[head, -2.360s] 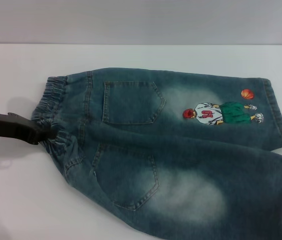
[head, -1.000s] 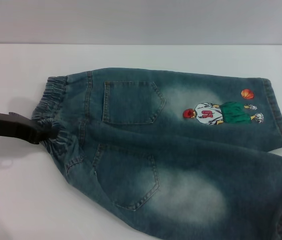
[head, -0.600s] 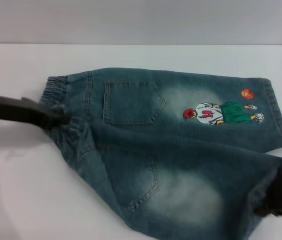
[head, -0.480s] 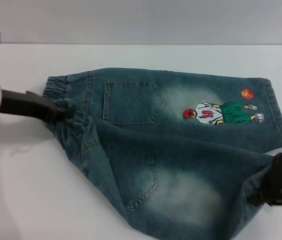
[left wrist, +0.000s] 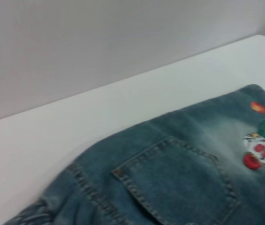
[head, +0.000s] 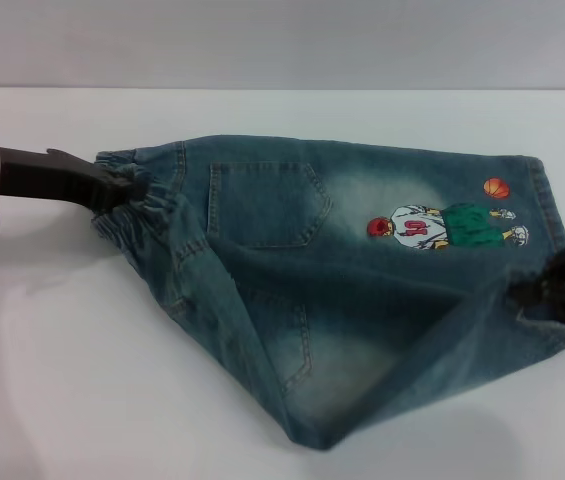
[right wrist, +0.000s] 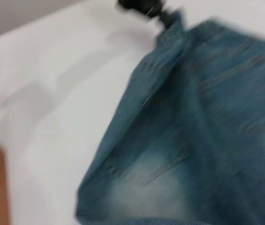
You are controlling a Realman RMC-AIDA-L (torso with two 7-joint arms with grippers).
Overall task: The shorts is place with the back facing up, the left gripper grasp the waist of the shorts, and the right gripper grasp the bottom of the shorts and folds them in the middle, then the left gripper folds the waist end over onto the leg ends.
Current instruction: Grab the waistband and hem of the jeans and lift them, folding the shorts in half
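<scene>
On the white desk (head: 52,380), the denim shorts (head: 362,260) lie back-side up, with the near half lifted and drawn toward the far half. The left claw (head: 122,190) is clenched on the ruffled waist (head: 142,215); the right claw (head: 552,285) is clenched on the near leg hem (head: 522,290), just below the cartoon figure (head: 442,228).

Risks, as judged from this position:
- The fabric between the two claws hangs in a slack triangular sag. If the claws travel unevenly, the fold line may run skewed, leaving the near half off the far half.
- Each grip holds only an edge; tension could pull the hem free.

View differences: the head view shows both claws and the whole sag. The left wrist view shows the far back pocket (left wrist: 179,183), the cartoon figure and the ball, undisturbed. The right wrist view shows the lifted fold's underside and the left claw far off.
</scene>
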